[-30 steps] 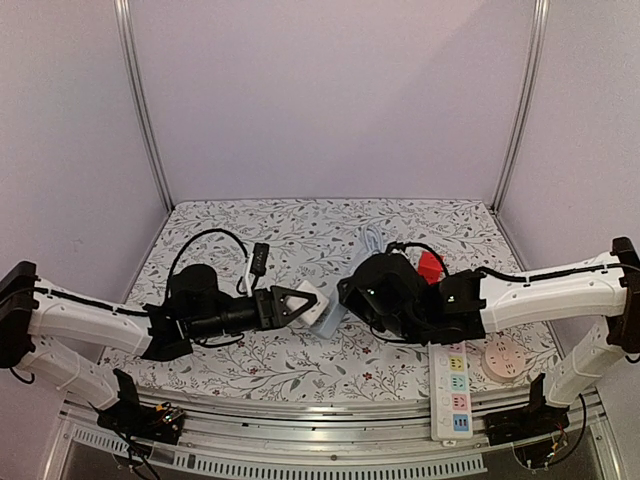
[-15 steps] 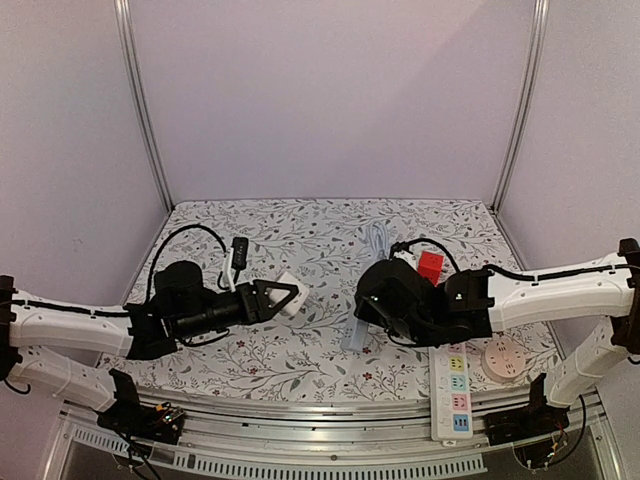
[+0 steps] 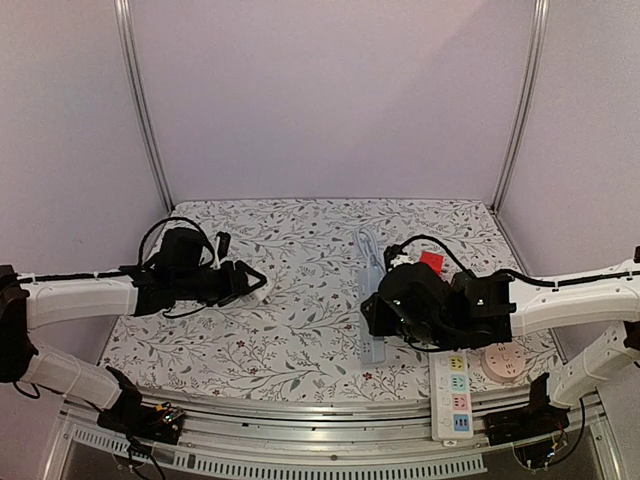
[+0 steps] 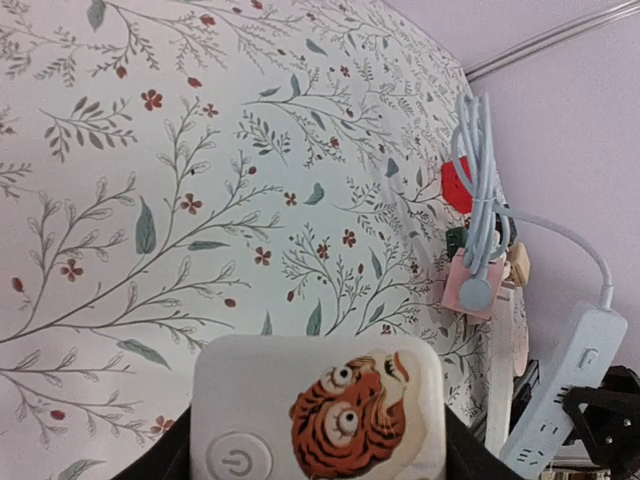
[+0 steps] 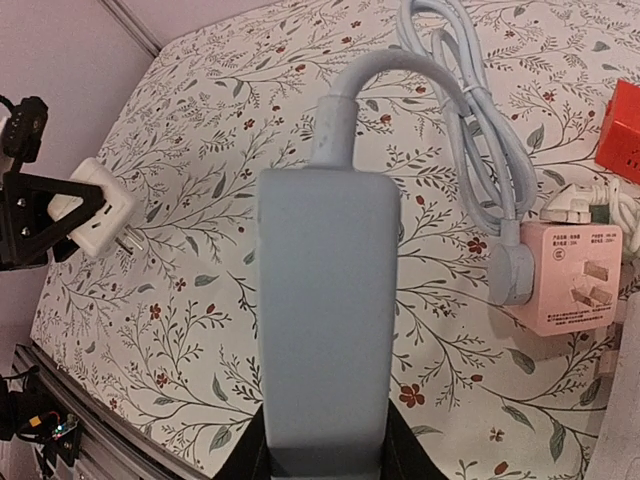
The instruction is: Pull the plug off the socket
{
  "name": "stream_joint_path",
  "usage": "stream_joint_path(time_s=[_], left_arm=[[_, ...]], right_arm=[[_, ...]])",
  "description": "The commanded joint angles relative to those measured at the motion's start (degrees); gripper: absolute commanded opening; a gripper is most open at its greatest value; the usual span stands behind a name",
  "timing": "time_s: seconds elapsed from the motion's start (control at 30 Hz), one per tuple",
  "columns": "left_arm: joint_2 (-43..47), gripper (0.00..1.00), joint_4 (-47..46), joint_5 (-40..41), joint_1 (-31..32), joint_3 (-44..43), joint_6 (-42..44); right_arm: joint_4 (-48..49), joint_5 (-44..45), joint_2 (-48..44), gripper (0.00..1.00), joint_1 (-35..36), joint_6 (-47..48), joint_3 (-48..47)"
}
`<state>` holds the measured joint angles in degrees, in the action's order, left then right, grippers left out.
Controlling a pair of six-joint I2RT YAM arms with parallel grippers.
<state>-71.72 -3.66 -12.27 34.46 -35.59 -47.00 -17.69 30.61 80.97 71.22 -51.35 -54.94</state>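
Two arms over a flower-patterned surface (image 3: pixel 300 350), seen from above and from each wrist. The left pincer (image 3: pixel 245 282) is pinching the white plug (image 4: pixel 320 410), its fingers pressing on opposite sides of the square body; a tiger sticker and a power button are facing the left wrist camera. The plug is hanging above the left part of the surface, close to the left edge. The right pincer (image 3: pixel 383 318) is clamping the grey-blue socket strip (image 5: pixel 322 310) around its middle, over the right half of the surface. The strip's long axis is running from the near edge toward the far edge, with its cord (image 5: pixel 470 90) leaving the far end and looping back toward the far right corner.

The deciding relation: plug and strip are lying well apart, a broad band of bare cloth between them, the plug to the left of the strip and level with its middle. In the right wrist view a bare prong is showing under the plug, so the plug is judged to be already out of the socket. What seems to be left is setting each part down, the left arm being nearer the left edge.

A pink adapter (image 5: pixel 580 275), a red cube (image 3: pixel 432 264) and a white power strip (image 3: pixel 452 395) are lying by the right edge, untouched.
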Motion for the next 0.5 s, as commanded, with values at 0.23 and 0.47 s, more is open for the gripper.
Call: stream_joint_path(time_s=[0.23,0.47], left_arm=[[-8.7,0.0,6.0,-5.7,-4.9,-0.5,1.8],[-10.7,0.1,7.3,-4.9,-5.3,-0.8,1.8]], right_arm=[[5.7,-2.1,-3.2,0.0,0.1,10.4,0.0],[5.9,-2.6,-2.2,0.0,0.1,9.8,0.0]])
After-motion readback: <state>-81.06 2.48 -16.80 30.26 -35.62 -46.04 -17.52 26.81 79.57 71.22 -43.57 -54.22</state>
